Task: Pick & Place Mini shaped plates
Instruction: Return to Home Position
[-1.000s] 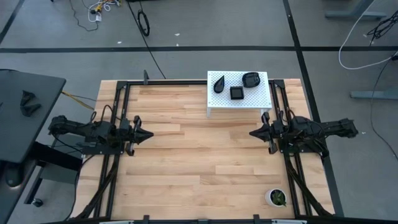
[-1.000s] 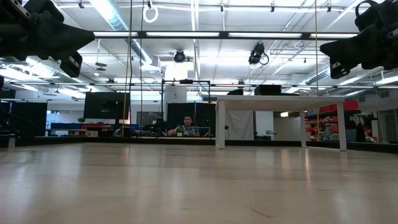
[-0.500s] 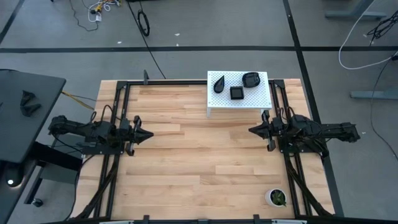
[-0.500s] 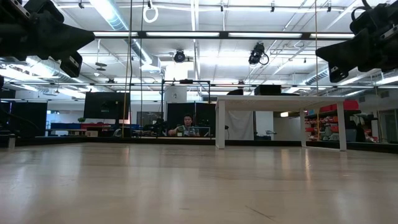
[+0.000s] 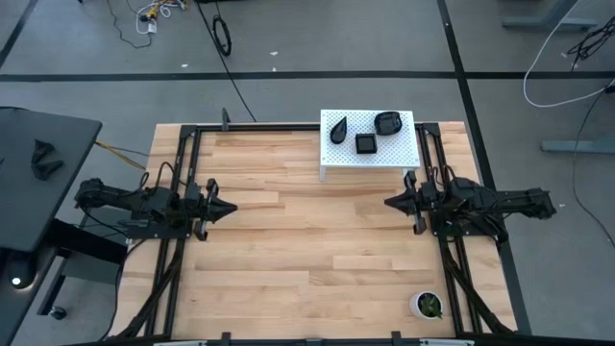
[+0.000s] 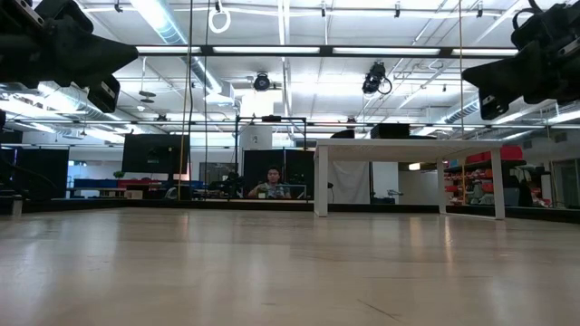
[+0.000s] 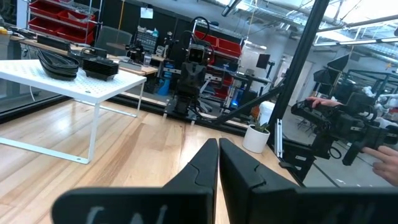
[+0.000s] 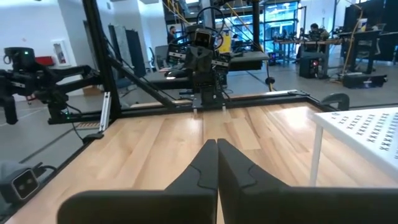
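Three mini shaped plates, glossy black, lie on top of a white perforated stand (image 5: 399,154) at the table's far edge: a teardrop one (image 5: 339,129), a square one (image 5: 366,143) and a rounded one (image 5: 387,122). The left wrist view shows the plates (image 7: 59,62) on the stand. My left gripper (image 5: 231,207) hovers shut and level over the table's left side, holding nothing. My right gripper (image 5: 388,202) hovers shut over the right side, just nearer than the stand, and also holds nothing. Both sets of fingertips are pressed together in the wrist views (image 7: 217,149) (image 8: 216,149).
A small white pot with a green plant (image 5: 427,306) stands at the near right corner. Black frame rails (image 5: 183,173) run along both table sides. The stand (image 6: 408,149) rises on thin legs above the wood. A person (image 6: 274,181) sits far behind the table.
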`<state>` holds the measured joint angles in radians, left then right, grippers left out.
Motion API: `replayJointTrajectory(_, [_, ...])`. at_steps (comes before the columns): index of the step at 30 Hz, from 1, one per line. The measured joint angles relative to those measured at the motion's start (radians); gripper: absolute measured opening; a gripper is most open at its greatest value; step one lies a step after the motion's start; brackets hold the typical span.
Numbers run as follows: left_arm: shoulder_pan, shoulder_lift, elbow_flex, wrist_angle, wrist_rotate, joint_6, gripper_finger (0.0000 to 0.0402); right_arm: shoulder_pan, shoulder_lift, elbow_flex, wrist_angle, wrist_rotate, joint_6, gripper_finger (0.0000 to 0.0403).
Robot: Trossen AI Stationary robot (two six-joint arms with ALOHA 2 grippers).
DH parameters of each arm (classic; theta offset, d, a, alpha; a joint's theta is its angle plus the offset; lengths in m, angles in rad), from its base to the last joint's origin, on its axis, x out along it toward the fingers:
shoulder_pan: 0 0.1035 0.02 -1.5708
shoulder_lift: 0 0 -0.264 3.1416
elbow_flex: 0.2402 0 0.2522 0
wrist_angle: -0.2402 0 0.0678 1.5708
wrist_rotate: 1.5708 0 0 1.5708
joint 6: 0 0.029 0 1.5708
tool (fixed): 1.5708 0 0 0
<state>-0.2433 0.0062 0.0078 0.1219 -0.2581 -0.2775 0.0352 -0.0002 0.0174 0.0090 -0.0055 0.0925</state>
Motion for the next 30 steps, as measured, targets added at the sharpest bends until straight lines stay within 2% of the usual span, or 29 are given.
replayJointTrajectory(8, [0.000,0.000,0.000,0.000,0.000,0.000,0.0021,0.002,0.000,0.000,0.000,-0.004,0.006,0.0000])
replayJointTrajectory(16, [0.000,0.000,0.000,0.000,0.000,0.000,0.0021,0.003,0.013,0.000,0.001,-0.012,0.188,0.0023])
replayJointTrajectory(30, [0.000,0.000,0.000,-0.025,0.000,0.045,0.0021,0.003,0.013,0.000,0.003,-0.011,0.180,0.0034])
